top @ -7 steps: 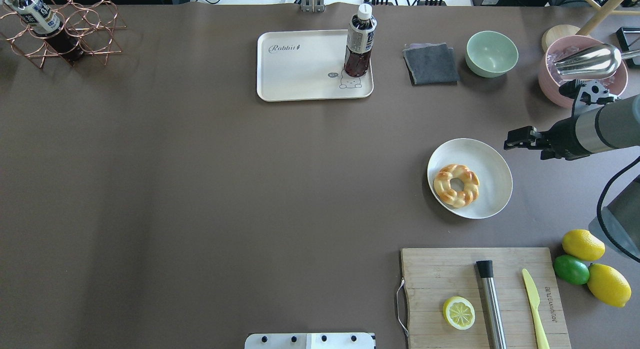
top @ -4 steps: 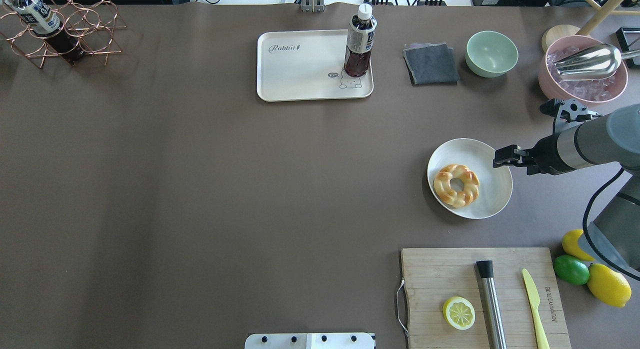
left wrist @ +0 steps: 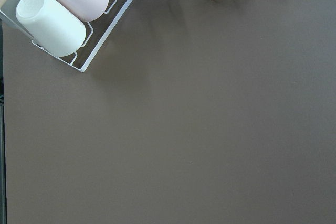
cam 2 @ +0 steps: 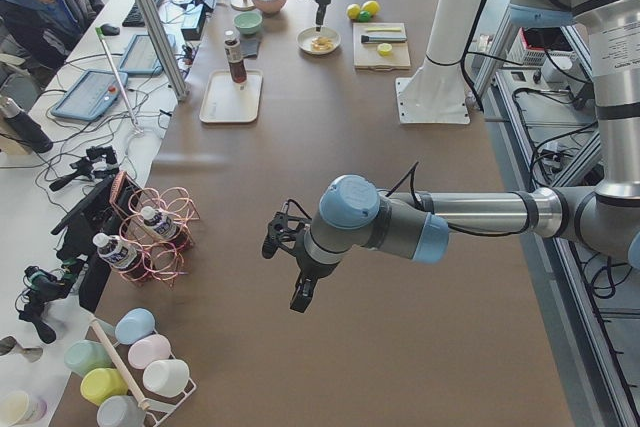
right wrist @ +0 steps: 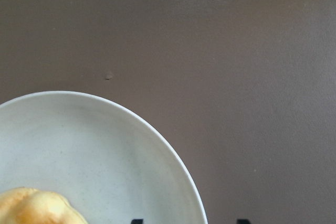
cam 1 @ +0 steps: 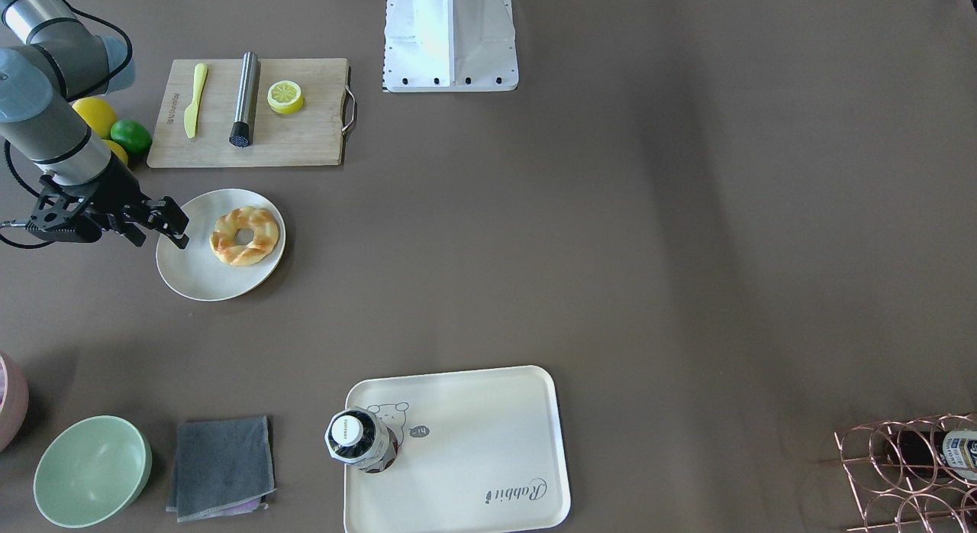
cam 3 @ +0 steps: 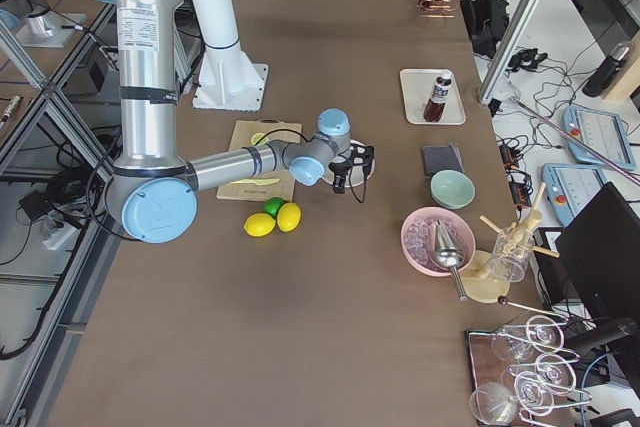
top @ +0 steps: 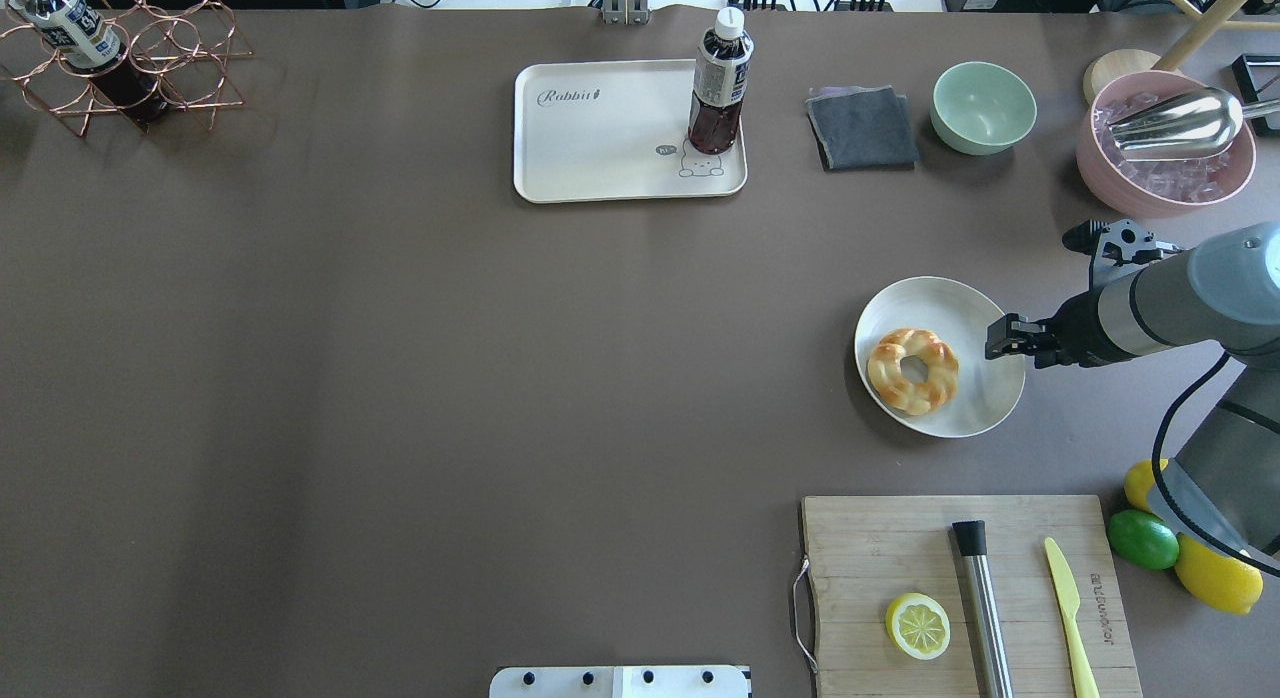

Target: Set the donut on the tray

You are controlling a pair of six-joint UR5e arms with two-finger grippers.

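Note:
The donut [top: 912,370], a golden-brown braided ring, lies on the left half of a round off-white plate [top: 975,403]. It also shows in the front-facing view [cam 1: 244,236]. My right gripper [top: 1000,336] hovers over the plate's right rim, to the donut's right, and is open and empty; in the front-facing view it [cam 1: 174,226] is at the plate's left edge. The right wrist view shows the plate [right wrist: 105,150] and a bit of the donut [right wrist: 37,208]. The cream tray [top: 600,138] lies at the far middle. My left gripper [cam 2: 298,297] shows only in the exterior left view, close up; it is empty, but I cannot tell whether it is open or closed.
A dark drink bottle [top: 719,83] stands on the tray's right end by the bear print. A grey cloth [top: 862,126], a green bowl [top: 984,106] and a pink ice bowl [top: 1165,183] stand behind the plate. A cutting board [top: 880,548] with a lemon half [top: 917,625] lies nearer.
My right gripper has moved left and toward the robot, from beyond the plate's far right edge to over its right rim. The donut and the plate have not moved.

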